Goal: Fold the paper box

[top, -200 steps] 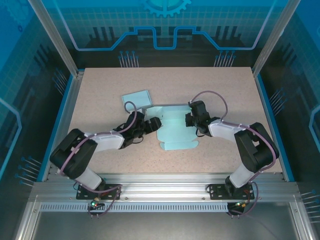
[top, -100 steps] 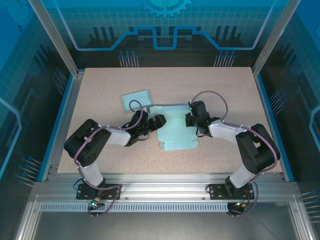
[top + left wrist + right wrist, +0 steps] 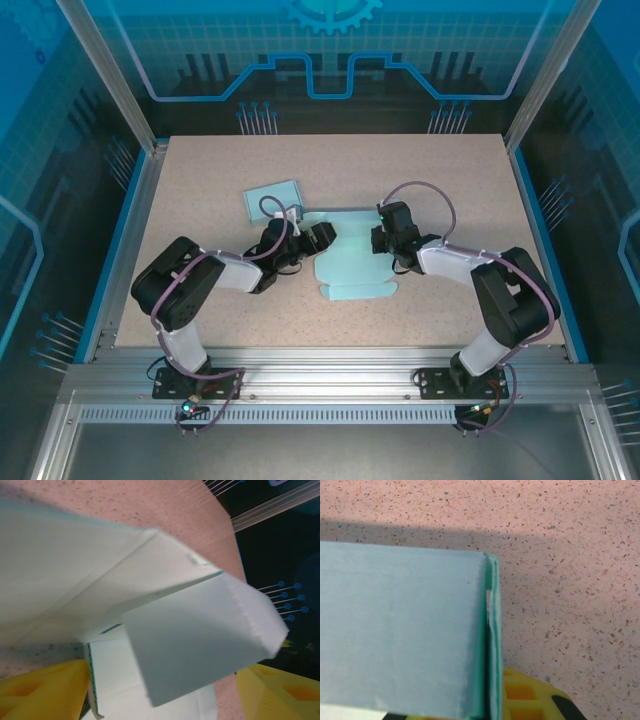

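From above, the paper box (image 3: 352,262) lies partly folded near the middle of the table (image 3: 450,180), some of its walls standing up. The left gripper (image 3: 320,238) sits at the box's upper left corner and the right gripper (image 3: 381,240) at its upper right edge, so the two arms hem it in from both sides. A smaller pale blue card (image 3: 272,200) lies just beyond the left gripper, close to the box's far corner.

At the left wrist, a lifted flap of the box stands up close to the lens and blocks most of the tabletop. The yellow fingers (image 3: 40,690) are spread wide on either side of it, clamping nothing.

At the right wrist, a folded teal panel with a doubled edge covers the left half. One yellow finger (image 3: 530,700) peeks out below it. This gripper pinches the panel.
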